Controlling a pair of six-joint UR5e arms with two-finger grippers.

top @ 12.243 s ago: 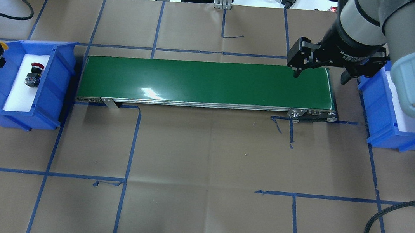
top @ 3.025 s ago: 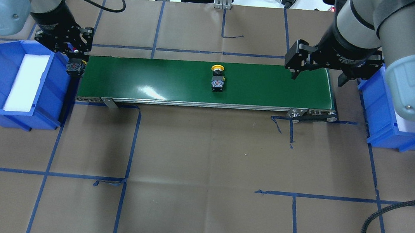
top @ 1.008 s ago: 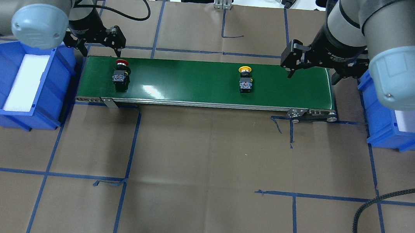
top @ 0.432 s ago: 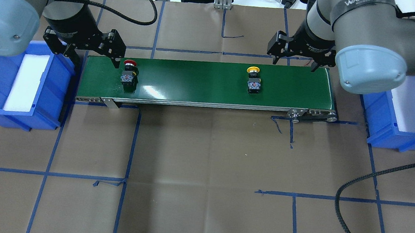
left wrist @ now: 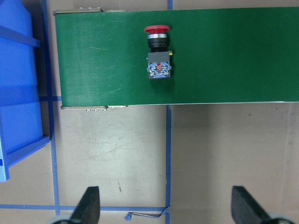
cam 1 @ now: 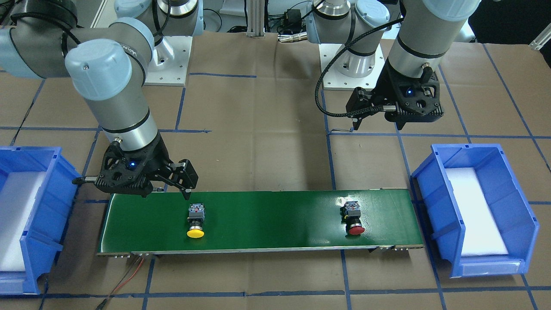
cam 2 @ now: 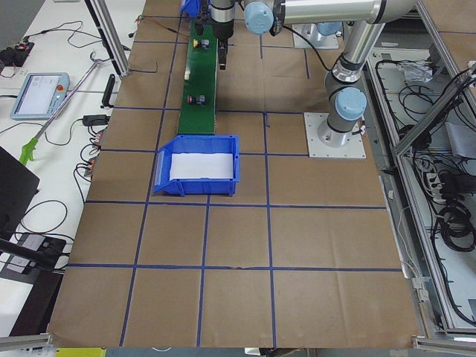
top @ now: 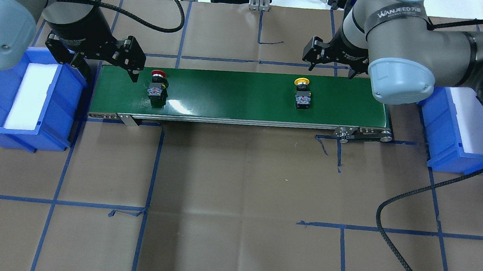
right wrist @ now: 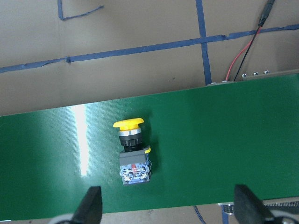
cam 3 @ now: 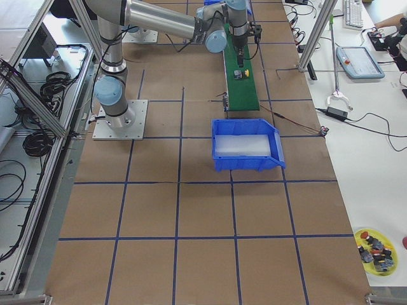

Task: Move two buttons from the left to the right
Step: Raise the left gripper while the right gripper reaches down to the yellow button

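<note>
Overhead view, lower frame: creased brown paper (top: 228, 252) covers the table, ruled into squares by blue tape (top: 52, 201). A braided black cable (top: 396, 257) curls in at lower right.

Mid-frame: a glossy green conveyor belt (top: 228, 95) with a silver rail along its near edge. Both buttons lie on it on their sides, mushroom caps toward the far edge. The red button (top: 157, 84) is near the belt's left end. The yellow button (top: 302, 95) is right of centre, well apart from it. Each has a black collar and a boxy grey contact block.

At the belt's ends I see the left bin (top: 18, 137) and the right bin (top: 447, 163), both blue plastic lined with white foam (top: 30, 93).

Upper left: the left gripper (top: 106, 69) hangs over the table on the near side of the belt's left part, fingers spread and empty. Upper right: the right gripper (top: 331, 67) hovers above the belt, fingers parted, holding nothing. On the right arm I read WANJEED (top: 396, 14).
</note>
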